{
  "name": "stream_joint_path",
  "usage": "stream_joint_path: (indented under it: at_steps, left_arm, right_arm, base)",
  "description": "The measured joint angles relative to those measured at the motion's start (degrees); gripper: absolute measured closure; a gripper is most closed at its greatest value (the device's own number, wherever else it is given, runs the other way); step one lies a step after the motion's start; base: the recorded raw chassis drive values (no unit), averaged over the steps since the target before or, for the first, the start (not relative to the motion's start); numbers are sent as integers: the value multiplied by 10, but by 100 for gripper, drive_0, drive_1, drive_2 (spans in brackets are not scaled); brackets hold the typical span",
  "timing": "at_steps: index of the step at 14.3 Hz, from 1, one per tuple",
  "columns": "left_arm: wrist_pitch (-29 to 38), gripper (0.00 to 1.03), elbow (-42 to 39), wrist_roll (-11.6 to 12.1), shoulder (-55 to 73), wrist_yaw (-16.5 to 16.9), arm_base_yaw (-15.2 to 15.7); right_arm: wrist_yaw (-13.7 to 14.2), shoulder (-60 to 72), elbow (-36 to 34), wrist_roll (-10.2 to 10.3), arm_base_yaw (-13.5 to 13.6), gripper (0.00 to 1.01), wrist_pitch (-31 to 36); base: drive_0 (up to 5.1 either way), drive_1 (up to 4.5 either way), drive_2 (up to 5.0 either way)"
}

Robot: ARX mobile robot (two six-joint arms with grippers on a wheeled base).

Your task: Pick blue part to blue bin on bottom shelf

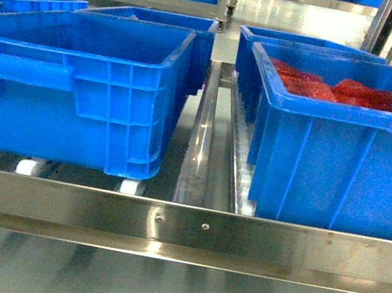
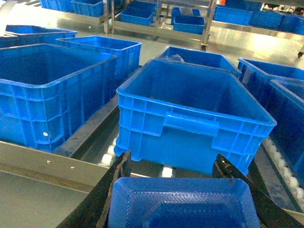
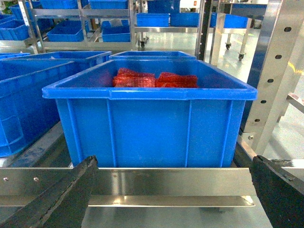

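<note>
The bottom shelf is made of polished steel, with a flat front rail, two screws and white rollers under the bins. On its left side a large blue bin of ribbed plastic is placed, square, with a moulded handle; in the left wrist view its inside is seen smooth and bare. On the right a second blue bin is filled with red mesh parts. A narrow steel channel is left between both bins. The blue part, a shallow tray with bevelled corners, is held between the jaws of the left gripper, near the rail. The right gripper is spread wide, with nothing between the jaws. No writing can be read.
</note>
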Motion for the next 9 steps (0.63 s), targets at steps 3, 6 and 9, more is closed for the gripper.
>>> stream_joint_path:
  at_steps: [3, 6, 9]
  left_arm:
    - [0, 60, 0, 0, 0, 0, 0]
    - [0, 60, 0, 0, 0, 0, 0]
    - [0, 60, 0, 0, 0, 0, 0]
  right_arm:
    - [0, 0, 0, 0, 0, 3, 0]
    - [0, 0, 0, 0, 0, 3, 0]
    - [0, 0, 0, 0, 0, 3, 0]
  base:
    - [0, 0, 0]
    - [0, 0, 0]
    - [0, 0, 0]
